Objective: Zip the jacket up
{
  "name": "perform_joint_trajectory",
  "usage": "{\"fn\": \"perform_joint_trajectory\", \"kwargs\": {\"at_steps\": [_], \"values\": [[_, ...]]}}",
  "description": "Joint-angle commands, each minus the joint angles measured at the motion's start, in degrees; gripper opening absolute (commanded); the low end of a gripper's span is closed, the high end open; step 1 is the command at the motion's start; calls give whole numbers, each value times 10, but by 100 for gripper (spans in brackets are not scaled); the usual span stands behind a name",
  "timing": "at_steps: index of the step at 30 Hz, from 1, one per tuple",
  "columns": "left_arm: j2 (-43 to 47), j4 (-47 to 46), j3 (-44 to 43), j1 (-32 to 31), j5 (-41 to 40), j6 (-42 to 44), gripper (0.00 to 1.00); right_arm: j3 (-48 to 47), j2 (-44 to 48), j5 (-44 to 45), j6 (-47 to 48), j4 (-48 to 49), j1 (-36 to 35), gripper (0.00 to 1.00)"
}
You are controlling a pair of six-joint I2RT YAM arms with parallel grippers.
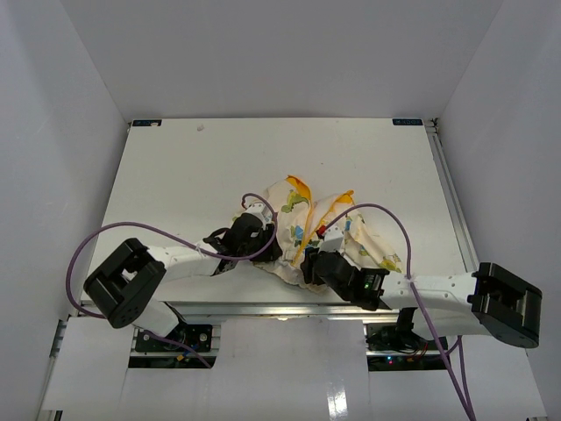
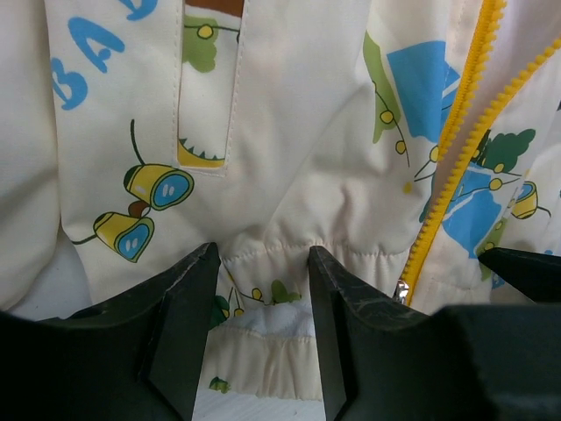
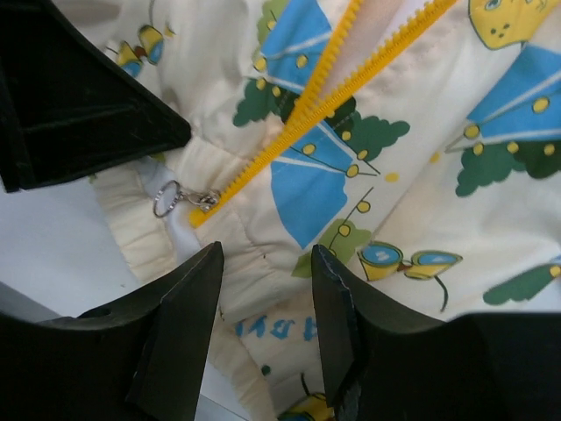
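Left gripper [image 2: 263, 263] and right gripper [image 3: 267, 259] both with jaws apart, straddling jacket [image 2: 298, 132] hem; zipper pull [image 3: 182, 198] just beyond right gripper's left fingertip.

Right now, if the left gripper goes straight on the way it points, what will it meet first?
The jacket: its gathered bottom hem lies just ahead of the left gripper, beside the yellow zipper; contact looks near.

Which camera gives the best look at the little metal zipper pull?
The right wrist view: the zipper pull lies in plain sight at the yellow zipper's bottom end. The left wrist view catches only a silver sliver of it; from above it's too small to find.
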State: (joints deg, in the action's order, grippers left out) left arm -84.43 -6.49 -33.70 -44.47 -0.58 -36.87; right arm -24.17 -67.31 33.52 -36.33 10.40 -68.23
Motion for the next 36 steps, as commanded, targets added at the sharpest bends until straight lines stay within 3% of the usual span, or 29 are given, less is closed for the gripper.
{"fn": "perform_joint_trajectory", "kwargs": {"at_steps": [1, 11, 17, 30, 36], "values": [[25, 0, 9, -2, -14, 7, 59, 38, -2, 53, -51, -6, -22, 51], [93, 10, -27, -2, 77, 66, 65, 85, 7, 54, -54, 24, -26, 41], [101, -57, -35, -3, 253, 123, 68, 96, 26, 43, -33, 43, -26, 33], [-65, 23, -161, -3, 304, 192, 63, 141, 96, 32, 13, 103, -25, 22], [-137, 32, -200, -3, 328, 207, 62, 151, 100, 27, 20, 115, -26, 22]]}}
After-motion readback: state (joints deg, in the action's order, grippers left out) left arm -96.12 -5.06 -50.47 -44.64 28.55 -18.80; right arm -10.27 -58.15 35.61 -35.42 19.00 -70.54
